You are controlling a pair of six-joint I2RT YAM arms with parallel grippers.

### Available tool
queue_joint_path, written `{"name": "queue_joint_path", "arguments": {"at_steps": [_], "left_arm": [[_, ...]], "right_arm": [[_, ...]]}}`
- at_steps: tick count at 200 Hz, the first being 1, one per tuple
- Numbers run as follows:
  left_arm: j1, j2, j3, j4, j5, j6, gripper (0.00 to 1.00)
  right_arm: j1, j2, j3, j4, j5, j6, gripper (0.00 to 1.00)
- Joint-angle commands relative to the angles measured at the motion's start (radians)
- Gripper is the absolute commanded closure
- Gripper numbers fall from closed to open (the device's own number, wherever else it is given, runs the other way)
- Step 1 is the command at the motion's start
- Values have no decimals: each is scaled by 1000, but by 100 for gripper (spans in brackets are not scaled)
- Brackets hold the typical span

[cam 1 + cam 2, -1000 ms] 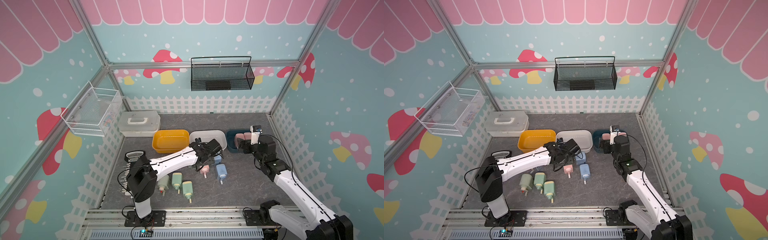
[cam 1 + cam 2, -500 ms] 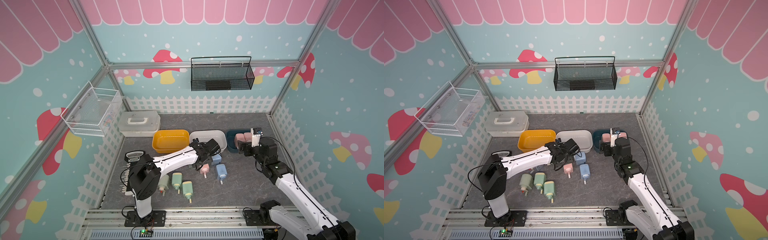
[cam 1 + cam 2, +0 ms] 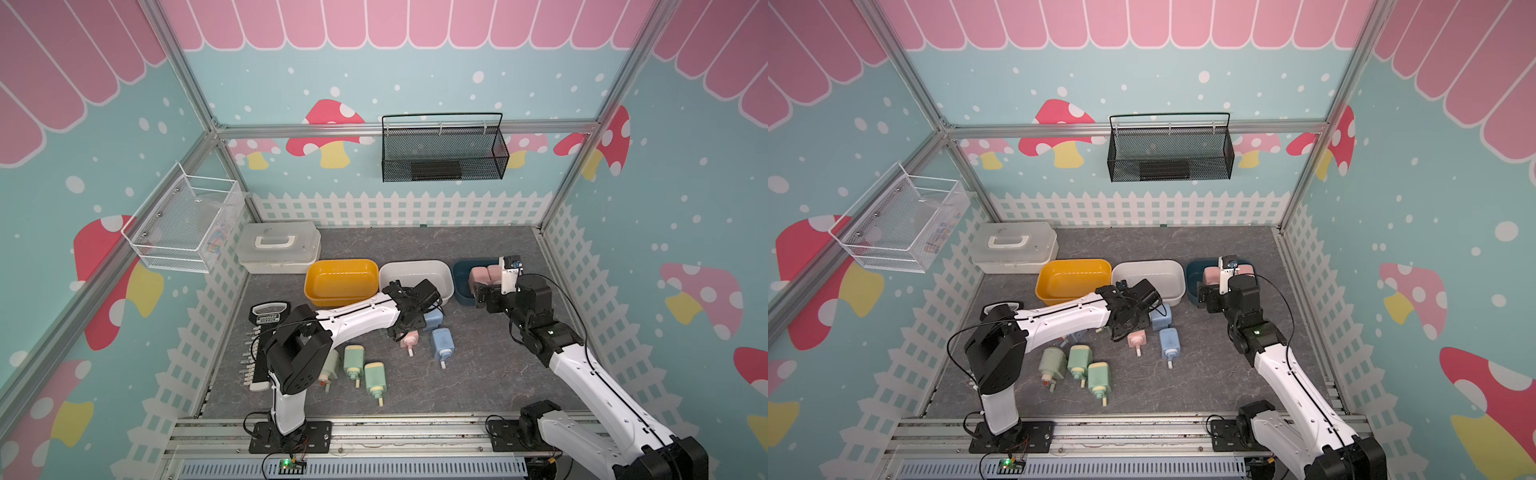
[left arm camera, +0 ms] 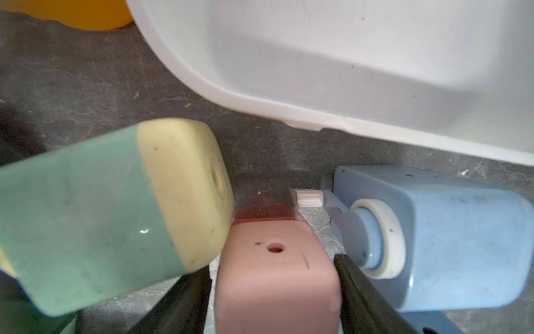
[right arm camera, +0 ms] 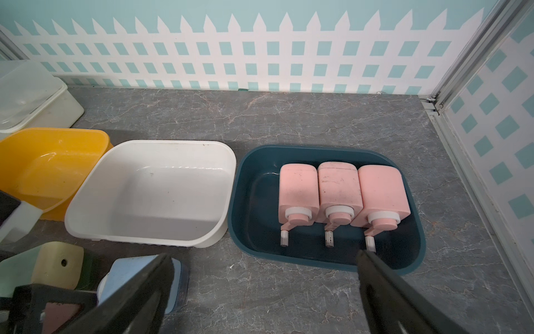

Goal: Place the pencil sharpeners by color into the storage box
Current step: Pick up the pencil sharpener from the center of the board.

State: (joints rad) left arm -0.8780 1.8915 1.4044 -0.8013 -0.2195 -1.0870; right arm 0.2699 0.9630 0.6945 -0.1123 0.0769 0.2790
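- Left gripper (image 4: 270, 263) straddles a pastel pink boxy plastic sharpener (image 4: 274, 289) lying mid-bench, fingers (image 4: 361, 289) tight beside it; whether clamped, cannot tell.
- Right gripper (image 5: 263, 256), jaws wide apart, hovers by the dark blue oval plastic tub (image 5: 251, 185) toward the bench's back right corner, which holds three pink sharpeners (image 5: 339, 191).

Both arms are built alike: smooth white shells joined by chunky black joint housings. The left arm (image 3: 353, 320) has a thin dark seam and a few small dark dots like screws along its long white link. The right arm (image 3: 590, 374) carries a tiny green light (image 3: 550, 332) on one black joint and, at its wrist, a small white camera block (image 3: 510, 269) with a blue part on top. Thin black cables (image 3: 579, 307) loop outside the housings. Each arm is mounted on a flat black base plate (image 3: 320, 432). The fingers (image 5: 404, 300) are black, flat and tapering.
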Motion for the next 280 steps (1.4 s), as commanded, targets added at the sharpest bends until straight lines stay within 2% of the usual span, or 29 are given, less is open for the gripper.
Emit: {"name": "queue_joint_path", "arguments": {"at_steps": [1,35,88,98,104,115,132,181,219,280], "left_arm": [[5,7,-13,6,-6,19,37],[5,10,-14,7,-12,24,41],[-1,-26,-36,10,-37,37,65],[-1,-31,-40,14,-34,51,72],[-3,-35,-42,17,-32,57,84],[-3,-44,-48,17,-36,63,100],[-2,-65,-66,25,-37,79,100],[-3,-182,-112,24,-8,65,100],[4,-285,-106,21,-68,37,100],[76,-314,-48,21,-31,-37,100]], "right_arm": [[-1,9,25,-9,-12,14,2],[-1,13,28,-10,-17,19,2],[-1,16,29,-12,-57,0,1],[0,19,30,-13,-71,-7,1],[0,20,30,-12,-77,-12,1],[1,20,30,-10,-91,-20,1],[1,20,28,-6,-132,-43,1],[5,-26,-44,113,-377,-117,1],[25,-43,-87,188,-508,-174,2],[136,-42,-135,312,-526,-317,1]]}}
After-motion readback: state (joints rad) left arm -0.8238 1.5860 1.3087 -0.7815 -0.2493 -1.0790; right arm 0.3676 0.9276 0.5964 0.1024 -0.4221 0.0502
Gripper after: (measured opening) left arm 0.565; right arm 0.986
